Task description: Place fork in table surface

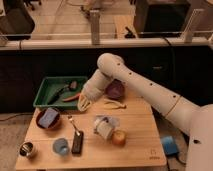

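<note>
The fork (72, 123) lies on the counter (135, 145), a thin silvery piece slanting from upper left to lower right, its lower end just above the top of the black remote (77, 142). It sits between the red bowl (48, 119) on the left and the white cup (103, 127) lying on its side on the right. The hand (83, 103) hangs at the near right corner of the green tray (45, 90), above the counter's back edge and well apart from the fork; its pale fingers point down with a small gap between them, and nothing is seen held there. Inside the tray lie a dark-handled utensil (62, 90) and an orange piece (71, 97). A purple bowl (115, 90) stands just right of the arm (145, 87), and a pale beige two-pronged tool (115, 104) lies in front of it. An orange fruit (119, 137) stands just beside the white cup. A blue cup (60, 146) stands left of the remote, and a metal cup (27, 149) sits near the front left corner. A blue sponge (49, 116) rests in the red bowl.
</note>
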